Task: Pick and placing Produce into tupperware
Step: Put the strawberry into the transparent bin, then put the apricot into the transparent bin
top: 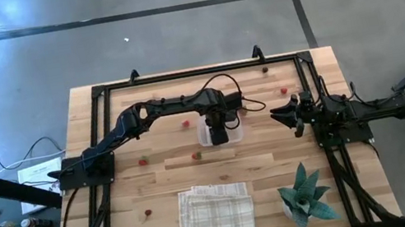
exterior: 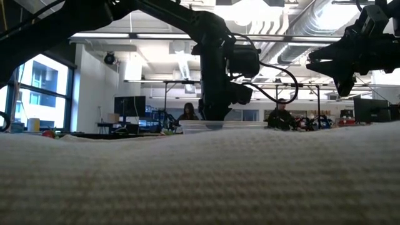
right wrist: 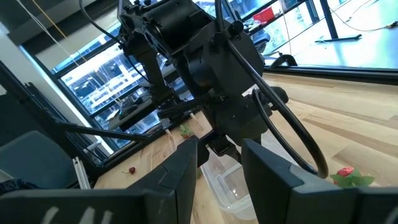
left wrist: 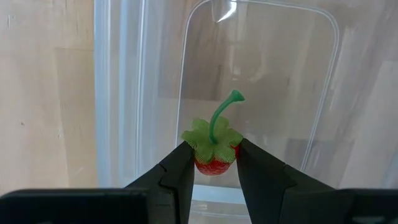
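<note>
The tupperware (left wrist: 261, 93) is a clear rounded rectangle on the table's middle (top: 208, 136). My left gripper (left wrist: 214, 157) reaches down into it (top: 218, 130), shut on a small red strawberry (left wrist: 213, 163) with a green leafy cap. More produce lies loose on the wood: red pieces (top: 185, 122) (top: 142, 161) (top: 197, 155) and a dark one (top: 265, 70). My right gripper (top: 286, 112) waits open to the tupperware's right, touching nothing (right wrist: 217, 168). My left gripper pinches the strawberry by the red body (left wrist: 205, 165), just under the green cap (left wrist: 211, 138), between its two fingertips. The fingers come from above, pointing down. The berry is held low inside the tupperware, stem (left wrist: 222, 112) upward.
A white checked folded cloth (top: 216, 213) lies near the front edge and fills the low view's foreground (exterior: 200, 175). A green plant (top: 305, 196) stands at the front right. The black frame (top: 195, 73) rims the table. One strawberry (right wrist: 345, 174) lies near the right gripper.
</note>
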You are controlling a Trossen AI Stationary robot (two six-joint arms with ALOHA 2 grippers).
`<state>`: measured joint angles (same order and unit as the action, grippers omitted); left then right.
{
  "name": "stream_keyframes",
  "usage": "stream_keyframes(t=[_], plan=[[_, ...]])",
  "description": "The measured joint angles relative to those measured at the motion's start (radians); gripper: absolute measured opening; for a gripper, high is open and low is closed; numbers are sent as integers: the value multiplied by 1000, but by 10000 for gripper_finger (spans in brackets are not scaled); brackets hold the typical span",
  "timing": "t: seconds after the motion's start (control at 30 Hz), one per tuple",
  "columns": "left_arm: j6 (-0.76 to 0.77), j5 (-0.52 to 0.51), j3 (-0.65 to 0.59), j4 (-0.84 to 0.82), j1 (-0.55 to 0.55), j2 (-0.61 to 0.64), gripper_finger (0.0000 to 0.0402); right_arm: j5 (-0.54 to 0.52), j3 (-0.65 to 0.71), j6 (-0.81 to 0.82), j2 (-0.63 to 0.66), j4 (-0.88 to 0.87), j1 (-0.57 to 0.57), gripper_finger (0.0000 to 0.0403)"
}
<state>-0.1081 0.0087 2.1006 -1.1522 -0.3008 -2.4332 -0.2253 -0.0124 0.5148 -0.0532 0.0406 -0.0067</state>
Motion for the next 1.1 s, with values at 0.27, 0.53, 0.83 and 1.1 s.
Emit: stream_keyframes(t=[0.27, 0.53, 0.83, 1.1], plan=[[0, 1, 0, 0, 0, 0, 143, 0, 0, 0, 0, 0, 0, 117], [8, -1, 0, 0, 0, 0, 178, 0, 0, 0, 0, 0, 0, 117], [35, -2, 11, -25, 0, 0, 162, 0, 0, 0, 0, 0, 0, 117], [38, -2, 141, -114, 0, 0, 161, 0, 0, -3, 0, 0, 0, 117]])
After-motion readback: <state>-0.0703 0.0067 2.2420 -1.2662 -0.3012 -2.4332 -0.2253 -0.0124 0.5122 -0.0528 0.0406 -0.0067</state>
